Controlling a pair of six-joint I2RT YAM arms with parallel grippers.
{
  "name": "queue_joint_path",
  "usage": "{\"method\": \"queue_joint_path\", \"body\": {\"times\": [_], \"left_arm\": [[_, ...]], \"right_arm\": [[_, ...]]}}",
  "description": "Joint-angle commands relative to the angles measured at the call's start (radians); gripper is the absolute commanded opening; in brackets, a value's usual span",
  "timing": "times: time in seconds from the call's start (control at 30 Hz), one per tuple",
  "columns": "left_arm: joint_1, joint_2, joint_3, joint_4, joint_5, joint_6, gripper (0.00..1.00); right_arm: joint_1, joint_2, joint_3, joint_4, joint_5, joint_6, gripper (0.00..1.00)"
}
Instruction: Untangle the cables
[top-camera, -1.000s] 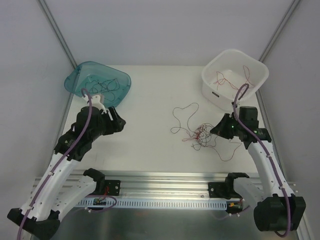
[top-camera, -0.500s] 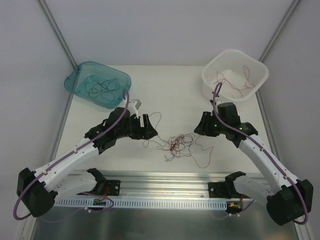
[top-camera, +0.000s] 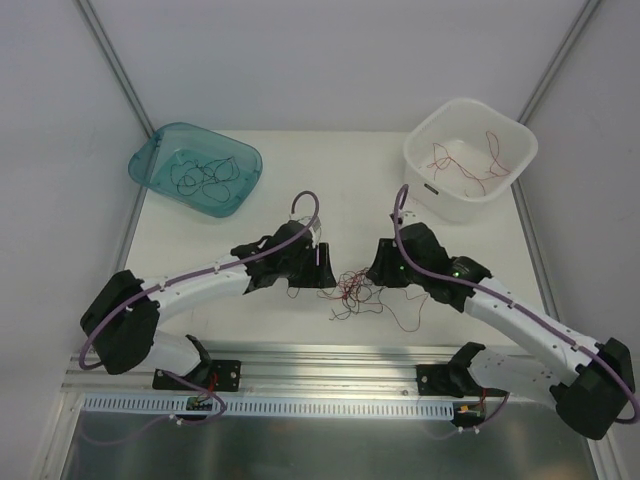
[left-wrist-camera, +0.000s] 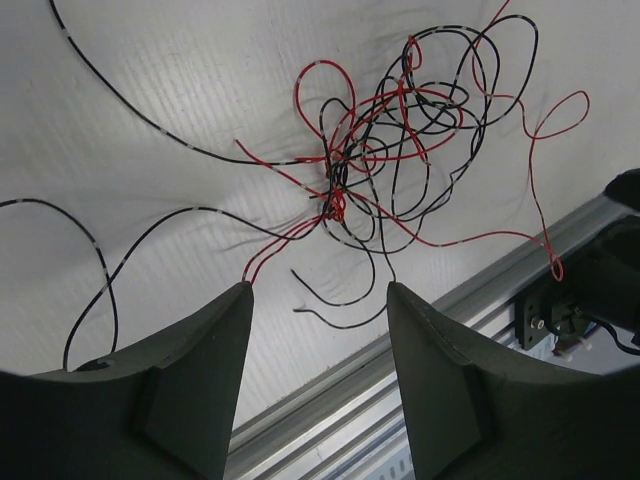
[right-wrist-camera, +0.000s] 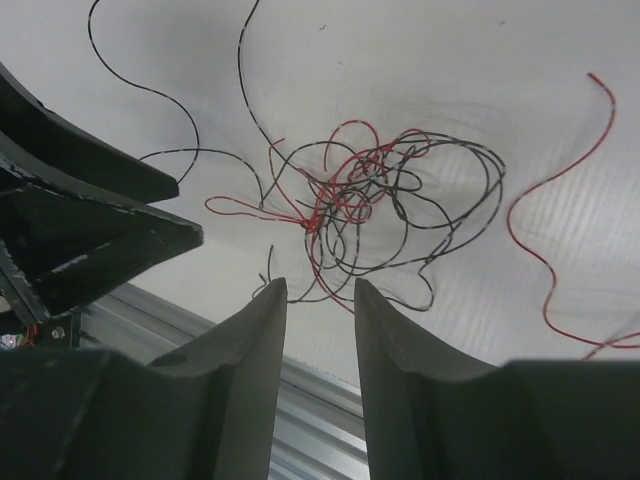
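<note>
While hanging low over the table (top-camera: 300, 180), flanking the cables (top-camera: 355, 290) from both sides: left claw (top-camera: 318, 270) on one side, right claw (top-camera: 377, 272) on the other, tips turned in toward the knot. Probably set so that each can take a different strand and draw it away from the other.

Left claw: jaws moderately wide, nothing between them. Right claw: jaws narrower, a slim gap, likewise empty. Neither touching a strand as far as the wrist views show.

Cables: red and black strands in a loose ball, densest at a small red kink in the middle, with long loose ends trailing outward. At far left, teal tub (top-camera: 150, 180) with black strands only; at far right, white tub (top-camera: 515, 140) with red ones only. Looks like sorting by colour.

Little room on the near side: metal rail (top-camera: 330, 355) just beside the knot, one red loop reaching almost to it. Plenty of bare table toward the far side, between the tubs. Tight between the two arms themselves, so pulling outward seems safer than crossing.
</note>
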Motion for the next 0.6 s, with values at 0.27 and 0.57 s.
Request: {"method": "queue_joint_path", "body": {"times": [0.27, 0.57], "left_arm": [[-0.053, 0.233, 0.142, 0.059, -0.048, -0.071, 0.52], [-0.065, 0.393, 0.17, 0.065, -0.06, -0.104, 0.43]], "right_arm": [[0.06, 0.309, -0.067, 0.254, 0.037, 0.249, 0.36], [0.073, 0.516, -0.093, 0.377, 0.005, 0.321, 0.41]]}}
